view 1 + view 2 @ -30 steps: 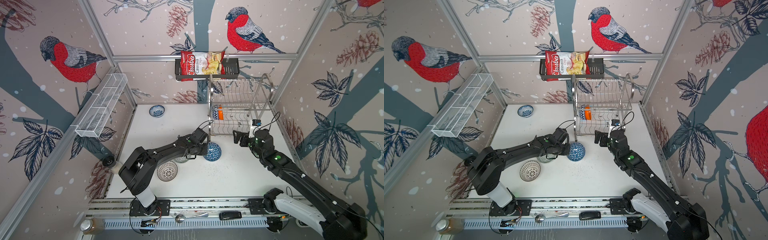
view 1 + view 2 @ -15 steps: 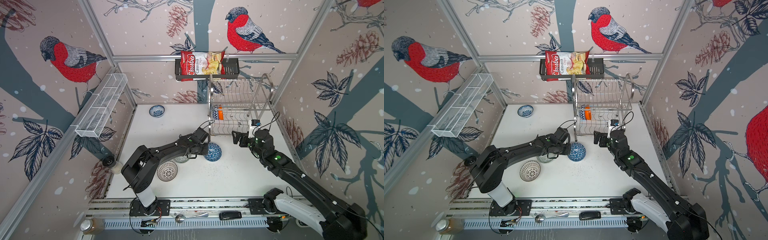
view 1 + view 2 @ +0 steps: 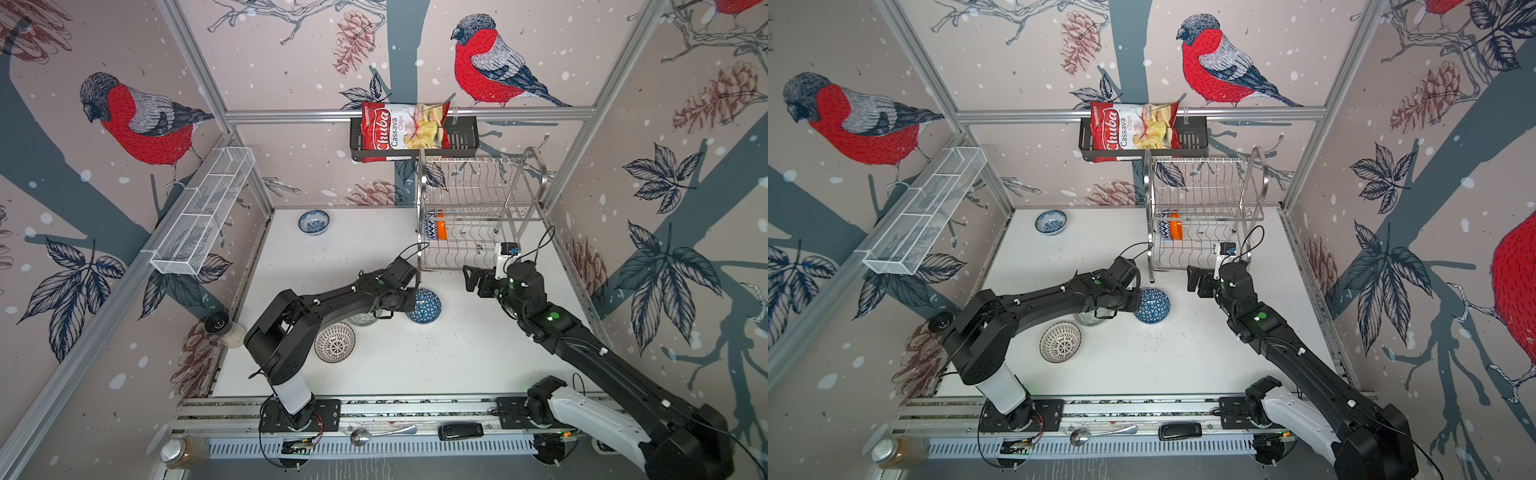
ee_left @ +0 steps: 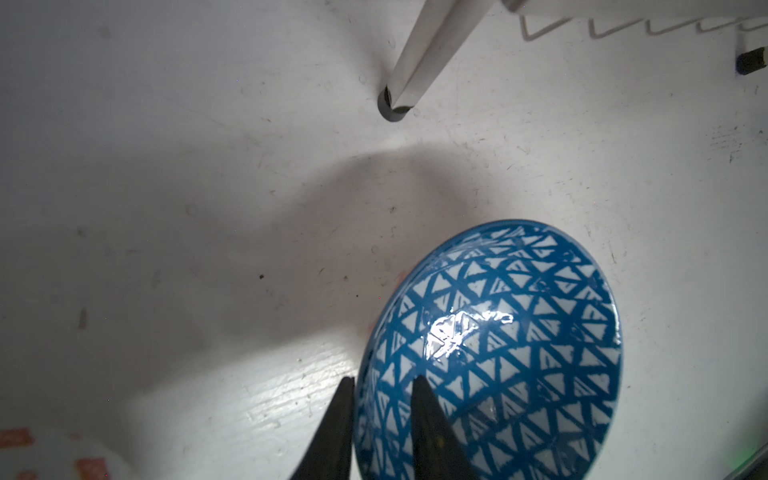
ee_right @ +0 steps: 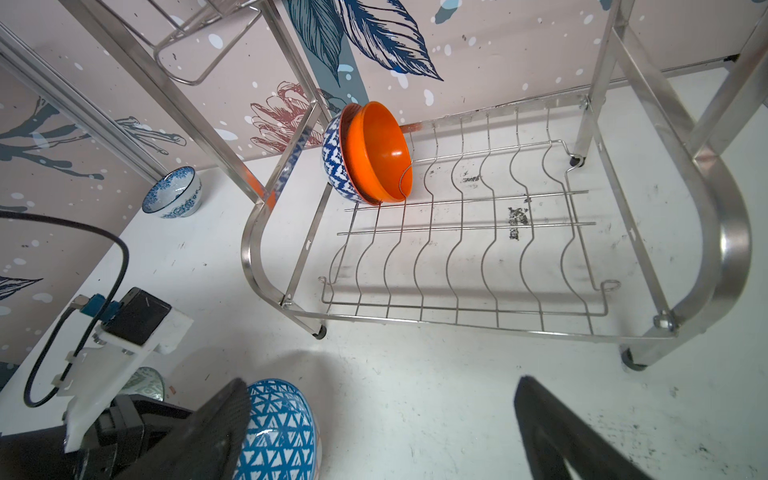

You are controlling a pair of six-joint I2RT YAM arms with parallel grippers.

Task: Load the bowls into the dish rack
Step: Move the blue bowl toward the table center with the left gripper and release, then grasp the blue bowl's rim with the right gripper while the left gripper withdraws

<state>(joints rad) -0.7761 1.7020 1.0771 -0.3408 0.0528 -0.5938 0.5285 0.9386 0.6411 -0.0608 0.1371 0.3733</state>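
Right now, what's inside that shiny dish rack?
In the rack, on the lower shelf, an orange bowl stands on edge, nested in a blue-and-white bowl. The orange one covers that bowl's inside, so I cannot see it.

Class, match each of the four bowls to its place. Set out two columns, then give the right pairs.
Bowls:
1. orange bowl
2. triangle bowl
3. floral bowl
4. dotted bowl

Places:
A. alone at the table's far edge
B. in the rack's lower tier
C. nearest the table's front edge
D. rim between the left gripper's fingers

Pairs: 1-B, 2-D, 3-A, 4-C
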